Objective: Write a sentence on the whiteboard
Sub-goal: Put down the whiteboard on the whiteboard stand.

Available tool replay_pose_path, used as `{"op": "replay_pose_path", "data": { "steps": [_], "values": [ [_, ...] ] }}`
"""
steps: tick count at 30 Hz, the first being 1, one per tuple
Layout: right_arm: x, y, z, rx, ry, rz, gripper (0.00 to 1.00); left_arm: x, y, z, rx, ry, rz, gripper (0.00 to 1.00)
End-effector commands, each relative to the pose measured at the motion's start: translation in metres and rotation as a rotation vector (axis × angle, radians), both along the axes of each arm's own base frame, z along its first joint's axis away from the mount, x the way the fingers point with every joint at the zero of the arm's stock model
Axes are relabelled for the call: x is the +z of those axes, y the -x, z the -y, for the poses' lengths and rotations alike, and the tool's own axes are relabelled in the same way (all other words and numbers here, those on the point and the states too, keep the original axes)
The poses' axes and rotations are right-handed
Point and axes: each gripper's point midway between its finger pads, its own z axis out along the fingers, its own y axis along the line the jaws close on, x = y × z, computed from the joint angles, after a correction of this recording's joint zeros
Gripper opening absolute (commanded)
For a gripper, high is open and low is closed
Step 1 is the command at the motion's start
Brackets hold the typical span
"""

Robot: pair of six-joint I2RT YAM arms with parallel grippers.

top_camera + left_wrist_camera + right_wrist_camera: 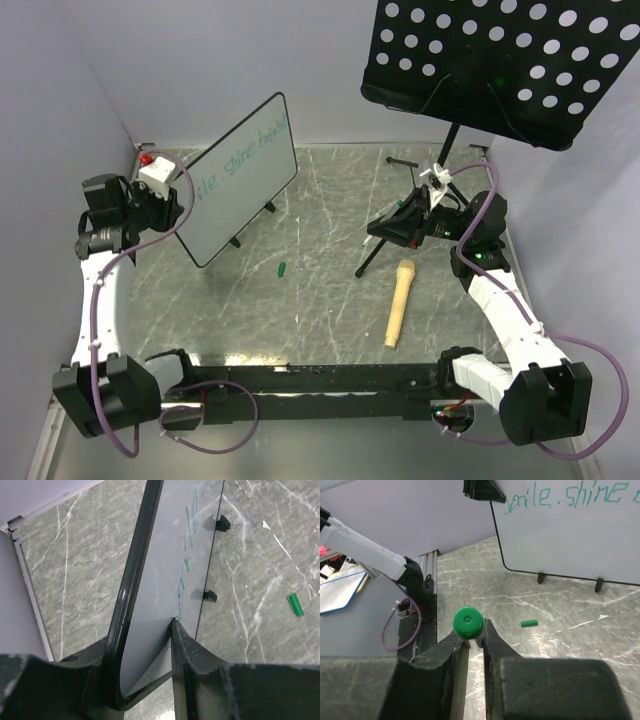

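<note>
Top external view puts the whiteboard (250, 190) left of centre on the grey marbled table (320, 300), standing on its long edge and turned at a slant, its written face towards the right arm; the sentence (245, 158) runs in teal along the upper long edge, and the legible part reads "shine bright". From the right wrist the same line (570, 495) shows as "mile. shine", the first letter hidden behind a dark finger. Two small black feet stick out under the lower edge; whether they bear on the table cannot be told.

The left gripper (172, 205) pinches the board's upper left corner; in the left wrist view one finger (187, 655) presses on the white face and the other lies behind the black frame, so the jaws are closed on the board's thickness.

A small green cap (282, 268) lies on the table just in front of the board, apart from it; further right lies a pale wooden stick (399, 303).

The right gripper (472, 637) is well apart from the board, its fingers pressed together on a marker (468, 622) whose green end points away from the writing. Behind it, at the far right, a black perforated music stand (510, 60) rises on its tripod.
</note>
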Motion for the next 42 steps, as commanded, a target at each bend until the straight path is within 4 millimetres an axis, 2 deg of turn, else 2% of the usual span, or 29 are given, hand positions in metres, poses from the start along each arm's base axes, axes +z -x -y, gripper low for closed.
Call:
{"op": "replay_pose_path", "data": {
  "steps": [1,3,7,13,17,18,22,25,28,42],
  "values": [
    [0.006,0.004,0.003,0.016,-0.004,0.046,0.0,-0.048,-0.005,-0.048,0.105,-0.149,-0.156,0.01],
    [0.005,0.002,0.003,0.013,-0.005,0.043,0.0,-0.039,-0.012,-0.049,0.1,-0.15,-0.143,0.01],
    [0.004,0.0,0.004,0.012,-0.005,0.035,0.0,-0.038,-0.02,-0.049,0.079,-0.108,-0.149,0.04],
    [0.001,-0.003,0.005,0.01,-0.005,0.02,0.0,-0.05,-0.02,-0.056,0.078,-0.101,-0.176,0.11],
    [0.0,-0.006,0.007,0.004,-0.006,0.013,0.0,-0.055,-0.022,-0.064,0.088,-0.119,-0.187,0.13],
    [0.0,-0.006,0.007,0.004,-0.006,0.011,0.0,-0.056,-0.023,-0.067,0.093,-0.122,-0.191,0.19],
    [0.0,-0.007,0.008,0.001,-0.006,0.011,0.0,-0.058,-0.025,-0.072,0.105,-0.134,-0.199,0.2],
    [-0.001,-0.008,0.008,-0.001,-0.005,0.008,0.0,-0.057,-0.025,-0.078,0.122,-0.143,-0.19,0.28],
    [0.0,-0.009,0.008,-0.004,-0.006,0.01,0.0,-0.054,-0.025,-0.083,0.139,-0.145,-0.188,0.41],
    [0.001,-0.007,0.008,-0.001,-0.005,0.017,0.0,-0.039,-0.038,-0.096,0.182,-0.156,-0.193,0.43]
  ]
}}
